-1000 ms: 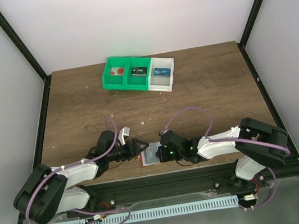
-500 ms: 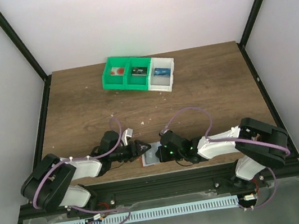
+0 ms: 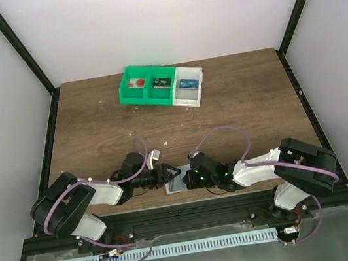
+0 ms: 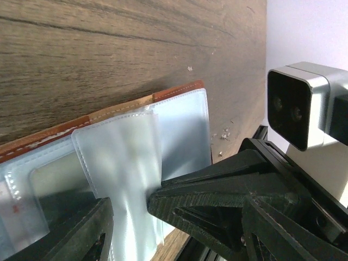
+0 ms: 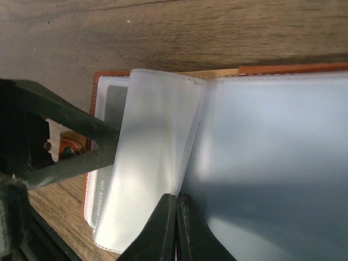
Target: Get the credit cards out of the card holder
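Lying open and flat on the wooden worktop (image 3: 243,106), the card holder (image 3: 174,187) sits at the bottom centre of the overhead view, between the two arms. The green-and-white bin (image 3: 160,87) stands well apart from it near the top of the frame.

From the left wrist camera, the holder's reddish-brown edge runs across the middle of the frame, with pale clear pockets below it. One plastic leaf (image 4: 122,163) stands up off the pockets and hangs down toward the bottom edge. The left fingers (image 4: 163,198) are spread apart at the bottom of that frame, one on either side of this leaf. The gap between them is far wider than the leaf, so they are not clamped on it. The right arm's camera housing (image 4: 299,109) shows at the upper right.

From the right wrist camera, the same leaf curls up in the centre, with one left finger dark at the left edge, reaching over the holder's left page to the leaf. The right fingers (image 5: 175,217) are pressed together at the bottom centre. Their tips meet at the crease where the leaf joins the right page, and I cannot tell whether any plastic is nipped between them. A pale credit card (image 5: 103,204) with a line of print shows inside a pocket at the lower left.
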Robot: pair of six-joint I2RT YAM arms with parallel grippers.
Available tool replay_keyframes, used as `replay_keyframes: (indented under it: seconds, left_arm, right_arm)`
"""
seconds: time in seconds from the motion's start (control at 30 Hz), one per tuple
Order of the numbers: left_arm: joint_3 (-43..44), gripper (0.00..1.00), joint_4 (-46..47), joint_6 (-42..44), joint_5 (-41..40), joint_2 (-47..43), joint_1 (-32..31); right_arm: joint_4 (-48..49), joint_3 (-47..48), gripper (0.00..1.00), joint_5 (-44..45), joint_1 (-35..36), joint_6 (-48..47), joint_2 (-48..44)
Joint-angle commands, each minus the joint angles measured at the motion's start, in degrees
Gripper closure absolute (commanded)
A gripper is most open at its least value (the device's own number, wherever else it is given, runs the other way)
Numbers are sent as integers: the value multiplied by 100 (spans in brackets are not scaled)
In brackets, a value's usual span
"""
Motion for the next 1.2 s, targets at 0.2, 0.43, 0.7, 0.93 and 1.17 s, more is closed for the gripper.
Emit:
replay_keyframes:
  seconds: [0.2,0.43,0.7,0.93,1.17]
  left_arm:
    - [69,33,261,-187,22,54,-144]
    - [135,33,850,-603,212,314,-285]
    - [253,34,1188,-855,327,543,-401]
    - [408,34,1038,-770,236,576,-432]
    - [450,34,1067,-866,171,593,-510]
  right_arm:
    - [592,-522,99,-210,-178,213,-264]
    - [715,-538,93,-312,-222,186,-229]
    - [734,-615,86,-257,-220,162,-478]
    - [745,-762,80,-97,-220,216,-768]
    - [567,-990,73,219,-220,306,-1307]
